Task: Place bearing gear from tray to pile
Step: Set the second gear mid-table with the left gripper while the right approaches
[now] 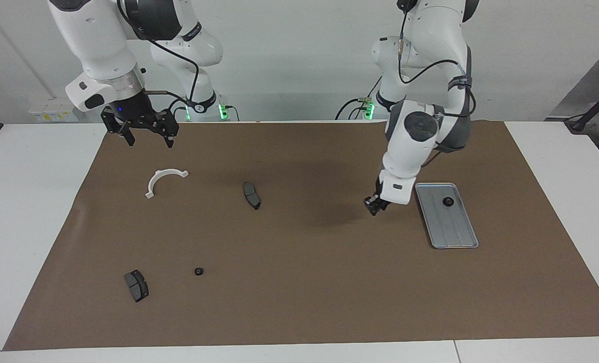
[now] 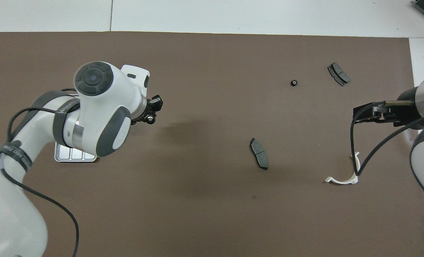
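Lying lengthwise toward robots (flat), tray

Bright, even light falls from above onto my brown mat. Under my left arm a soft, blurred shadow lies on the mat, and a fainter one sits near the white bracket below my right arm. The tray shows a pale sheen with no hard glare. Both views are sharp across the mat. My left arm's near shell in the overhead view looks slightly soft. Straight edges stay straight toward the corners.
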Controlling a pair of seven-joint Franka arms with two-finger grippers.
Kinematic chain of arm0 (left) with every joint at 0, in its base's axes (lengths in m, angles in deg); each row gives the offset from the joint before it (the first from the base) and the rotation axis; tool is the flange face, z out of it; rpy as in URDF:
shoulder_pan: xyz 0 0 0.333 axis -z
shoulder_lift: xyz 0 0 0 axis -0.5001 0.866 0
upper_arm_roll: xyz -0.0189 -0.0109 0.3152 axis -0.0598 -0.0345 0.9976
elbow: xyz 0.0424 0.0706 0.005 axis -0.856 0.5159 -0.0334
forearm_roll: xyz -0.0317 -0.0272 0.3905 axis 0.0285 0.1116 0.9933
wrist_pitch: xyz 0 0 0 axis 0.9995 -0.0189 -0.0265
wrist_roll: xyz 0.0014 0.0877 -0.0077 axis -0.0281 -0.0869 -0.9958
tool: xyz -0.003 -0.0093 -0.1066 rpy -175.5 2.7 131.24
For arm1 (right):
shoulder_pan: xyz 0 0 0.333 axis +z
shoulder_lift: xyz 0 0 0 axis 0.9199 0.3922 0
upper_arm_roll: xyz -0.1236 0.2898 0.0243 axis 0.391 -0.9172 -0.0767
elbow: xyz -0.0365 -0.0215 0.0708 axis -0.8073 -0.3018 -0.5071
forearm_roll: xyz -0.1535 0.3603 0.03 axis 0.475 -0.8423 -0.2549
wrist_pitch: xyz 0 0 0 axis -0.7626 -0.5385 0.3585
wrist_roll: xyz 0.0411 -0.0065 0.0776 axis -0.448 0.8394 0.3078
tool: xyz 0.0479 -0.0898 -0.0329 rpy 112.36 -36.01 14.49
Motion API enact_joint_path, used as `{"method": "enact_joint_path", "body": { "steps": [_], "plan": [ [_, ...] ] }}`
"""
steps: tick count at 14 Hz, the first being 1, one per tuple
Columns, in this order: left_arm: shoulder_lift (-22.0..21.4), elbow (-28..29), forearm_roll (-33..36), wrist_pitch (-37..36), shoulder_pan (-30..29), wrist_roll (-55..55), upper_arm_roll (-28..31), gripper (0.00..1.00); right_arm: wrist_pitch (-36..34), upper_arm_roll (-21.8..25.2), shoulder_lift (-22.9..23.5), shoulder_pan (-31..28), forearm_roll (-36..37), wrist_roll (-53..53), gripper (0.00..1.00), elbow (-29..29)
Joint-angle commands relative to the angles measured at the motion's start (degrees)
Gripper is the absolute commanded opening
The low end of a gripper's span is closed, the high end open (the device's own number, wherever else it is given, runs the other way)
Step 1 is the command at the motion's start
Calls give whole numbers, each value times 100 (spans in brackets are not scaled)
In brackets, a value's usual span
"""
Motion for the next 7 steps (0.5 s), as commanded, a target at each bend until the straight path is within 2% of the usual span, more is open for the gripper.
{"method": "enact_joint_path", "body": {
  "steps": [1, 2, 5, 6, 7],
  "plan": [
    [403, -75, -69, 744, 816, -959, 108, 15, -100, -9, -114, -7, -25, 112, 100, -65],
    [457, -58, -69, 991, 1010, -1171, 108, 15, -100, -9, -114, -7, -25, 112, 100, -74],
    [545, -14, -305, 1116, 1590, -1226, 100, 15, -100, 0, -123, -7, -25, 121, 100, -83],
    [693, -49, -376, 1186, 1758, -1252, 108, 16, -91, 0, -123, -7, -25, 112, 100, -91],
    [904, -58, -385, 1448, 1942, -1383, 108, 25, -83, 0, -123, -16, -25, 112, 100, -91]
  ]
}}
